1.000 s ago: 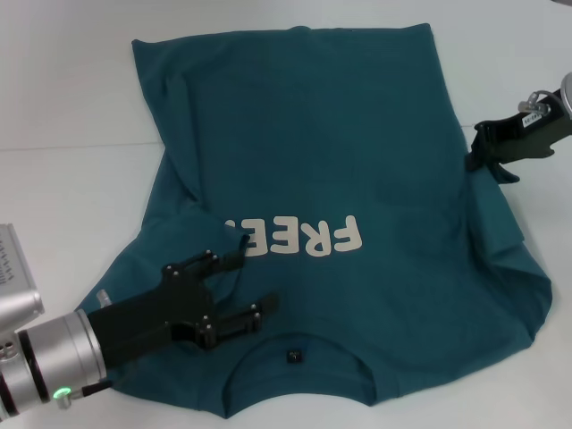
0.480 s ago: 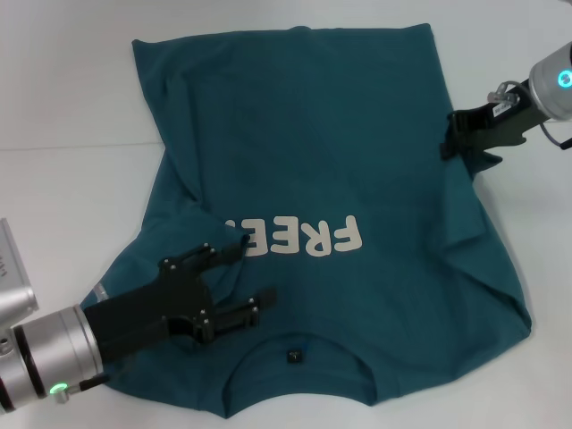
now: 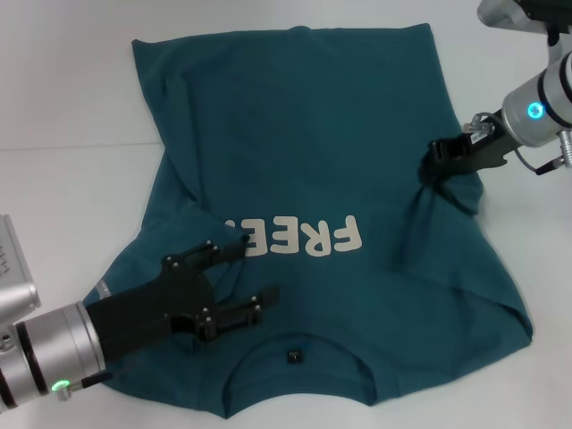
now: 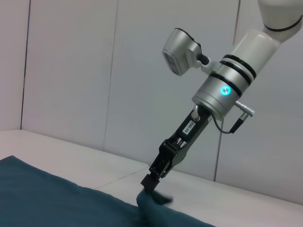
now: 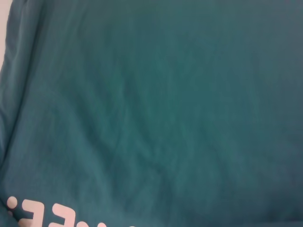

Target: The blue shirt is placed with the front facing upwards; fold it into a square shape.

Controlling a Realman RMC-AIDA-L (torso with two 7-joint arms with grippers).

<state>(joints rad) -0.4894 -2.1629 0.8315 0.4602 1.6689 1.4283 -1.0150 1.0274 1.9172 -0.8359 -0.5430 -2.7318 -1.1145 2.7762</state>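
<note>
The blue shirt (image 3: 313, 152) lies front up on the white table, its collar (image 3: 295, 357) nearest me and cream letters (image 3: 304, 236) across the chest. On its right side, my right gripper (image 3: 435, 168) is shut on a pinch of the shirt's edge, lifted and drawn in over the body. The left wrist view shows that same right gripper (image 4: 150, 184) pinching a peak of the shirt (image 4: 57, 203). My left gripper (image 3: 253, 270) stands open over the near left shoulder, where the sleeve lies folded in. Shirt fabric (image 5: 156, 109) fills the right wrist view.
Bare white table (image 3: 63, 98) surrounds the shirt on the left, at the back and on the right. A pale wall (image 4: 94, 71) stands behind the table in the left wrist view.
My right gripper has moved inward, to the left, dragging the shirt's right edge over the body so the right side bulge has flattened. The left gripper has hardly moved.
</note>
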